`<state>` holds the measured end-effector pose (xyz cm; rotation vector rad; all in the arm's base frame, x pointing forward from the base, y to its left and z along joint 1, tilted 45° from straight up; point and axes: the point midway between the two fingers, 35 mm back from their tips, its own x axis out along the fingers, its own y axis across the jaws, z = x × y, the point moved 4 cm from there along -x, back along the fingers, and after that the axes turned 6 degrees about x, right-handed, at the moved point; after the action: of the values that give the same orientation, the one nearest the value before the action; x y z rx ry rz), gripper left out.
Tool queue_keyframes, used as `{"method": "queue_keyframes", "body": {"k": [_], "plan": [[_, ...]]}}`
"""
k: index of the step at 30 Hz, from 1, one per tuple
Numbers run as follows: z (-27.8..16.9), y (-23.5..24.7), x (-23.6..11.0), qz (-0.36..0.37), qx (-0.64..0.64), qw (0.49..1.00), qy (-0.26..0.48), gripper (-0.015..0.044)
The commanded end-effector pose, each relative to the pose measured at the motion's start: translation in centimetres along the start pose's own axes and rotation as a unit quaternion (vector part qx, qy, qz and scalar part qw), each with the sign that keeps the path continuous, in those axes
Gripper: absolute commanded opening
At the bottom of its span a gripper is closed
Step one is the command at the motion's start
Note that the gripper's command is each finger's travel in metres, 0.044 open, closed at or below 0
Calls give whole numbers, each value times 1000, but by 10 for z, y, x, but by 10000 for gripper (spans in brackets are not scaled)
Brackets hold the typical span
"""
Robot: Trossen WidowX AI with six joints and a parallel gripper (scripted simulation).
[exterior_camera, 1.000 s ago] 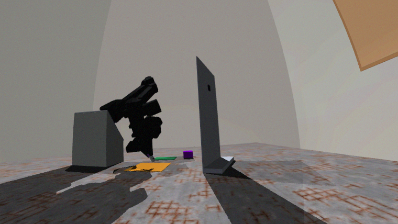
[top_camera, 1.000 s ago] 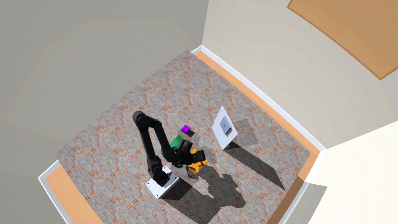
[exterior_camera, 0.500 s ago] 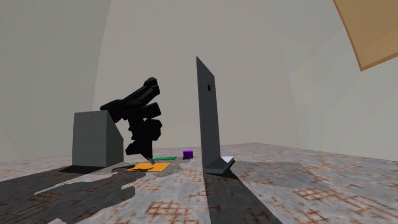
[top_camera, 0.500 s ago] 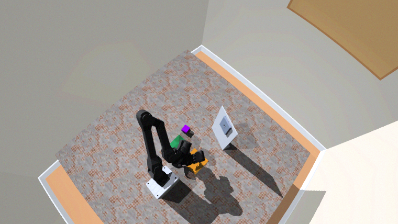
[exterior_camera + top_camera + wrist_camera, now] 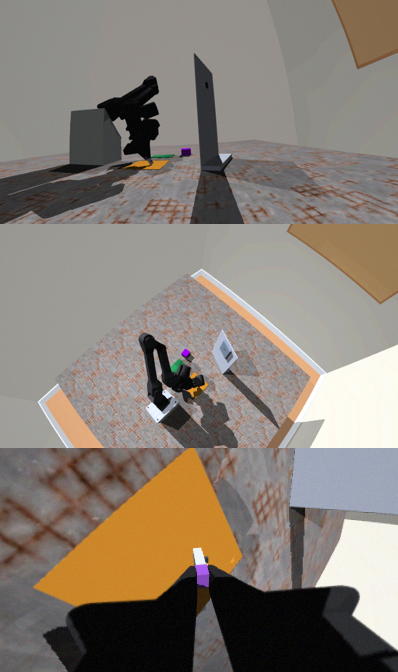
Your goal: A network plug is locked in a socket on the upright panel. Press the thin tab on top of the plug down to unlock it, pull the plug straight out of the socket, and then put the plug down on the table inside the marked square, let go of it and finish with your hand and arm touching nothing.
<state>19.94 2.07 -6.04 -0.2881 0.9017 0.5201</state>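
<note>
My gripper (image 5: 147,157) (image 5: 201,571) points down and is shut on the plug (image 5: 150,161) (image 5: 199,556), which has a purple part between the fingertips and a white end pointing down. The plug is over the orange square (image 5: 159,164) (image 5: 135,533) (image 5: 203,384), near one corner in the wrist view. It is at or just above the surface; I cannot tell if it touches. The upright panel (image 5: 218,354) (image 5: 205,119) stands apart from the gripper, and its socket (image 5: 224,349) holds no plug. The thin tab is not clear.
A green square (image 5: 178,365) (image 5: 164,156) lies beside the orange one. A purple block (image 5: 185,353) (image 5: 186,152) sits beyond the green square. The arm's base block (image 5: 158,415) (image 5: 86,136) stands to the left of the gripper. The panel's foot (image 5: 225,158) rests on the table.
</note>
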Motion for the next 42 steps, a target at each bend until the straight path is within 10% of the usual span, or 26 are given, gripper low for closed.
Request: {"method": "queue_keyframes", "body": {"k": [1, 7, 13, 42], "plan": [[0, 1, 1, -1, 3, 1000, 1, 0], [0, 0, 0, 0, 0, 1000, 0, 0], [0, 0, 0, 0, 0, 1000, 0, 156], [1, -1, -12, -1, 1, 1000, 0, 156]]}}
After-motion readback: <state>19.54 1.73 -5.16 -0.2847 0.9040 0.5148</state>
